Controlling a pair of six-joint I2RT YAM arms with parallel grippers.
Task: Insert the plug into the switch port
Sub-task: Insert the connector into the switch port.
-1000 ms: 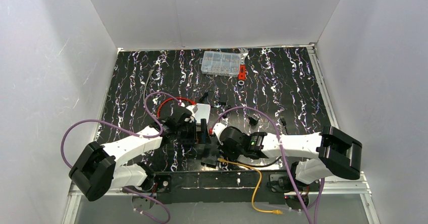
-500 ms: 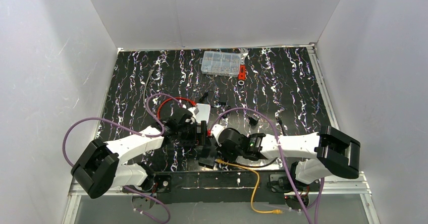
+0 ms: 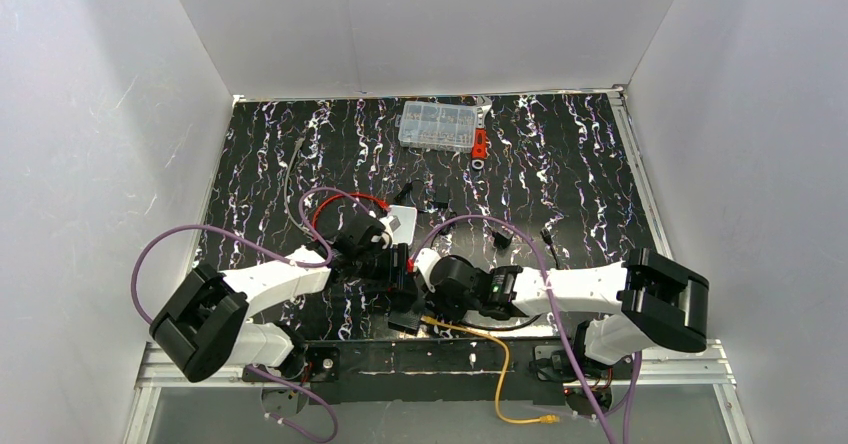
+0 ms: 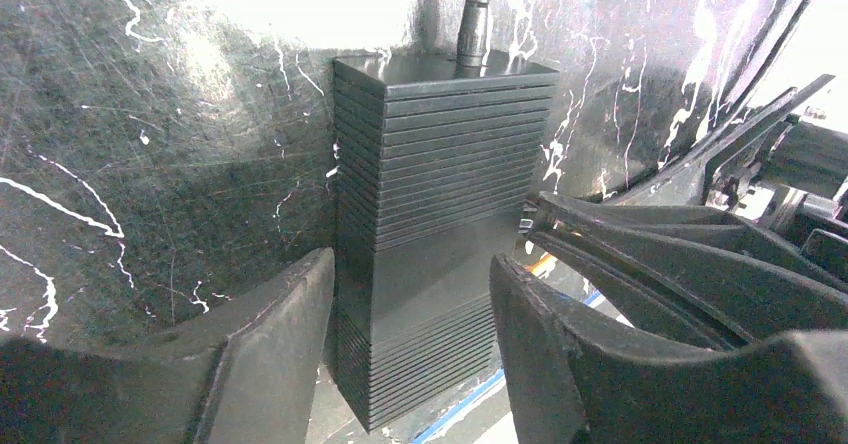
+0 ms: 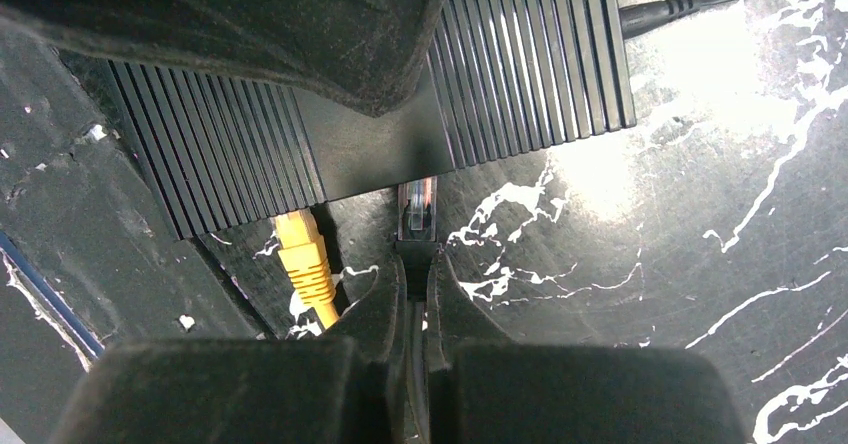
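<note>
The right claw (image 5: pixel 417 264) pinches tight on the clear plug (image 5: pixel 417 209), whose tip meets the near edge of the ribbed black switch (image 5: pixel 540 54); how far in it sits is hidden. A yellow connector (image 5: pixel 303 259) crowds one side, and bare worktop (image 5: pixel 700 214) lies on the other. The left claw (image 4: pixel 410 269) straddles the switch, half-spread; whether it grips, I cannot tell.

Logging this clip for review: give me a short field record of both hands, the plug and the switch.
left hand: fingers either side of the black switch; contact unclear
right hand: shut on the clear plug
clear plug: tip at the switch's edge, most of its body outside
yellow connector: beside the clear plug, also at that edge
power cable: joins the switch at another edge
</note>
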